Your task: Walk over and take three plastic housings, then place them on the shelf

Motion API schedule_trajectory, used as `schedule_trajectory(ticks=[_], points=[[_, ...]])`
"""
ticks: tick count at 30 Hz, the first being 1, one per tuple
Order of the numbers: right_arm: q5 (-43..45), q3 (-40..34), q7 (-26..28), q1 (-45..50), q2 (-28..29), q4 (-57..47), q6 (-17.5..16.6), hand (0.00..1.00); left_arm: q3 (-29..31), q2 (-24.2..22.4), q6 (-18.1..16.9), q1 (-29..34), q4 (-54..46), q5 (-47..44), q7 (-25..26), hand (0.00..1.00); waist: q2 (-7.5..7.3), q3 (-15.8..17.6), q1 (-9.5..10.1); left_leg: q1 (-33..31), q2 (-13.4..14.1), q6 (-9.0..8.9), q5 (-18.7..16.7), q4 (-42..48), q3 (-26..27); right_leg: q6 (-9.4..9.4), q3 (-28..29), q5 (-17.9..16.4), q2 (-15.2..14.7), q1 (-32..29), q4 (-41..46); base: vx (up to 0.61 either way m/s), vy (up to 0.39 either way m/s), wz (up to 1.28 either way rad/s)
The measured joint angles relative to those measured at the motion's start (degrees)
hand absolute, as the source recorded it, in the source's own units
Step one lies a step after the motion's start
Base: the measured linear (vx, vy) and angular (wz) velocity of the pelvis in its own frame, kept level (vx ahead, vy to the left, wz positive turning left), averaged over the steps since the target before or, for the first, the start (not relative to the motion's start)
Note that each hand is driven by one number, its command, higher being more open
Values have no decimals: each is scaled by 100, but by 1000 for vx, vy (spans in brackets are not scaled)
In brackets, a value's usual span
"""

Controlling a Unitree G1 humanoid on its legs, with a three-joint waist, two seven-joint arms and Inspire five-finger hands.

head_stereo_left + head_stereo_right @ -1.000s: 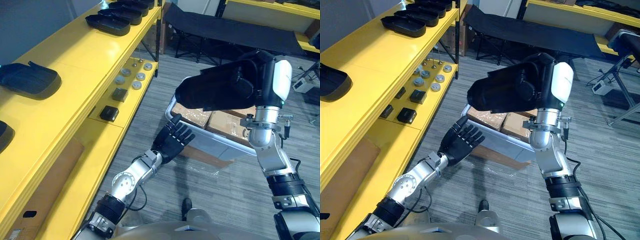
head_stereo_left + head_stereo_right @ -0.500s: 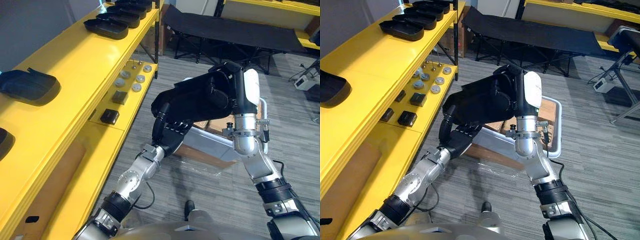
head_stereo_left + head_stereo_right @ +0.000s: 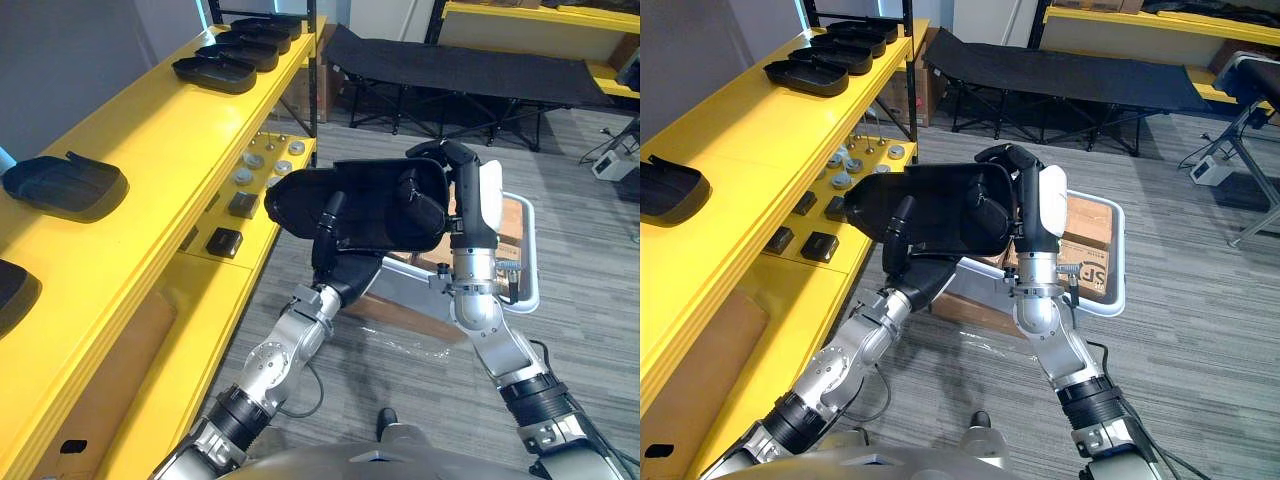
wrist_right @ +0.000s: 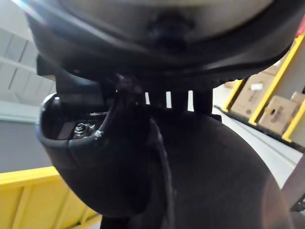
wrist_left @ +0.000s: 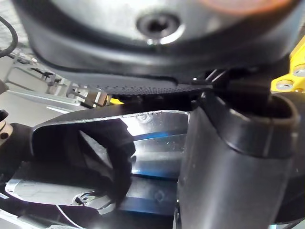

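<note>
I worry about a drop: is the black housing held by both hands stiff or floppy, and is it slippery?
Probably stiff: the black housing shows no sag between the right hand and left hand. Likely light: a thin hollow shell. Its glossy inside may slip.

Most of the left robot hand (image 3: 340,272) is lost to me under the plastic housing (image 3: 370,200), so I cannot read its grip. The right robot hand (image 3: 455,170) is hooked over the far rim, and its tips melt into the black inside. Behind both, the grey bin (image 3: 522,292) shows me just its right side, and the cardboard boxes (image 3: 508,228) in it are mostly covered. On the yellow shelf (image 3: 150,140), the nearest dark housing (image 3: 12,292) is cut by the picture's edge. The small parts (image 3: 262,160) on the lower shelf (image 3: 200,300) are too small for me to identify. Both wrist views sit too close, giving me dark, blurred shapes.
</note>
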Motion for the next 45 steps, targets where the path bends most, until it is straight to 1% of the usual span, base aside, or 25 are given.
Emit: schedule_trajectory(ticks=[4, 7, 10, 12, 13, 16, 21, 22, 23, 27, 28, 29, 30, 31, 32, 34, 35, 37, 38, 39, 40, 41, 43, 44, 45], points=[[38, 40, -98, 101, 60, -7, -23, 0, -17, 1, -53, 1, 0, -65, 0, 0, -9, -33, 4, 6, -3, -4, 44, -76, -2, -1, -14, 1, 0, -25, 0, 0, 0, 0], [67, 151, -157, 254, 149, -9, -65, 0, -135, 3, -217, 10, 3, -65, 0, 0, -7, -114, -4, 8, -5, -2, 48, -81, 0, -2, -15, 0, 0, -26, -1, 0, 0, 0], [57, 442, -219, 463, 151, -394, -395, 0, -166, 2, -490, 28, 5, -65, -26, 0, -10, -127, -16, 17, -5, -1, 49, -98, 4, -4, -13, -1, 0, -30, -1, 0, 0, 0], [58, 549, -308, 472, 229, -419, -393, 0, -202, 1, -635, 28, 5, -65, -84, 0, -32, -158, -6, 23, -6, 0, 55, -110, 4, -13, -13, -7, 0, -28, 0, 0, 0, 0], [52, 614, -329, 482, 330, -418, -390, 0, -232, 3, -754, 38, 5, -64, -114, 0, -60, -181, -6, 32, -7, -1, 72, -137, 5, -19, -14, -11, 0, -28, 0, 0, 0, 0], [52, 695, -362, 548, 498, -378, -385, 0, -315, 3, -957, 106, 6, -65, -195, 0, -130, -226, 9, 46, -10, -1, 99, -179, 5, -52, -19, -33, 0, -32, 3, 0, 0, 0], [44, 814, -369, 656, 583, -331, -389, 0, -416, 0, -1191, 271, 5, -65, -381, 0, -158, -244, -2, 51, -10, -4, 105, -184, 15, -78, -18, -54, -2, -42, 3, 0, 0, 0], [34, 846, -369, 678, 594, -323, -387, 0, -476, -1, -1317, 283, 6, -65, -382, 0, -157, -244, 1, 50, -10, -6, 111, -193, 16, -79, -18, -55, -2, -47, 3, 0, 0, 0], [34, 854, -369, 694, 611, -314, -386, 100, -495, -1, -1365, 292, 5, -65, -383, 0, -157, -244, 1, 50, -10, -6, 114, -200, 16, -80, -19, -56, -1, -49, 3, 0, 0, 0], [-64, 982, -368, 734, 632, -204, -408, 100, -520, -5, -1648, 365, 5, -63, -385, 0, -161, -245, 7, 84, -10, -11, 141, -274, 23, -89, -22, -63, 3, -52, 2, 0, 0, 0], [-79, 1031, -360, 782, 632, -202, -449, 100, -518, -9, -1763, 364, 5, -42, -383, 0, -160, -245, 10, 84, -8, -11, 141, -274, 22, -90, -25, -64, 5, -52, 3, 0, 0, 0], [-192, 1221, -361, 846, 636, -203, -545, 100, -502, -25, -1976, 369, 5, 151, -346, 0, -161, -245, 13, 84, -7, -11, 141, -278, 22, -90, -28, -64, 6, -52, 3, 0, 0, 0], [-268, 1274, -362, 904, 647, -201, -587, 100, -493, -41, -2081, 376, 5, 313, -304, 0, -161, -245, 24, 84, -7, -11, 141, -278, 22, -89, -29, -63, 6, -52, 5, 0, 0, 0], [-349, 1347, -339, 996, 667, -200, -636, 100, -388, -101, -2196, 432, 5, 738, -183, 0, -165, -247, 49, 86, -8, -11, 141, -277, 22, -88, -28, -62, 5, -51, 8, 0, 0, 0], [-384, 1376, -332, 1026, 674, -200, -653, 100, -333, -128, -2235, 462, 5, 972, -113, 0, -168, -248, 63, 88, -8, -11, 141, -277, 22, -86, -28, -61, 5, -51, 11, 0, 0, 0], [-405, 1368, -258, 1068, 812, -190, -633, 100, -47, -285, -2266, 540, 3, 1913, 265, 0, -181, -248, 143, 97, -7, -11, 142, -276, 12, -61, -31, -53, 6, -50, 45, 0, 0, 0], [-397, 1359, -238, 1064, 850, -171, -620, 100, 45, -329, -2264, 544, 1, 2101, 331, 0, -184, -248, 151, 99, -7, -12, 143, -275, 6, -61, -31, -57, 5, -50, 59, -16, -3, 4], [-326, 1316, -71, 1145, 879, -161, -603, 100, 780, -569, -2283, 552, -170, 2743, 686, 0, -222, -265, 162, 100, -6, -14, 144, -270, -10, -58, -40, -64, 5, -43, 67, 0, 0, 0], [-270, 1316, -39, 1176, 885, -162, -602, 100, 1004, -619, -2306, 551, -240, 2967, 801, 0, -229, -269, 153, 99, -6, -14, 144, -270, -16, -58, -49, -65, 5, -40, 67, 0, 0, 0], [-192, 1308, 48, 1244, 935, -203, -596, 100, 1327, -659, -2355, 551, -372, 3582, 1102, 0, -235, -273, 137, 100, -5, -14, 143, -268, -20, -62, -52, -69, 5, -35, 67, 0, 0, 0], [-163, 1274, 115, 1309, 1048, -278, -591, 100, 1538, -657, -2366, 552, -485, 4217, 1359, 0, -235, -273, 145, 97, -6, -14, 143, -267, -29, -80, -60, -81, 4, -30, 66, -18, -3, 3], [-163, 1255, 144, 1337, 1088, -312, -585, 100, 1635, -663, -2372, 554, -557, 4453, 1475, 0, -236, -273, 145, 96, -6, -13, 143, -267, -38, -81, -67, -81, 4, -26, 66, -15, -1, 4], [-88, 998, 216, 1378, 1109, -339, -375, 100, 2079, -677, -2411, 555, -869, 5379, 1950, 0, -258, -285, 155, 95, -7, -13, 140, -267, -65, -80, -96, -81, 0, 1, 56, -7, -1, 7], [-27, 910, 218, 1393, 1110, -339, -334, 100, 2182, -680, -2419, 555, -921, 5660, 2047, 0, -259, -285, 156, 95, -8, -14, 140, -266, -76, -80, -106, -81, 0, 10, 52, 0, 0, 8], [86, 735, 209, 1410, 1115, -339, -241, 100, 2422, -672, -2465, 562, -1029, 6086, 2236, 0, -258, -285, 152, 97, -8, -14, 140, -264, -89, -79, -115, -80, 0, 25, 42, 0, 0, 5]])
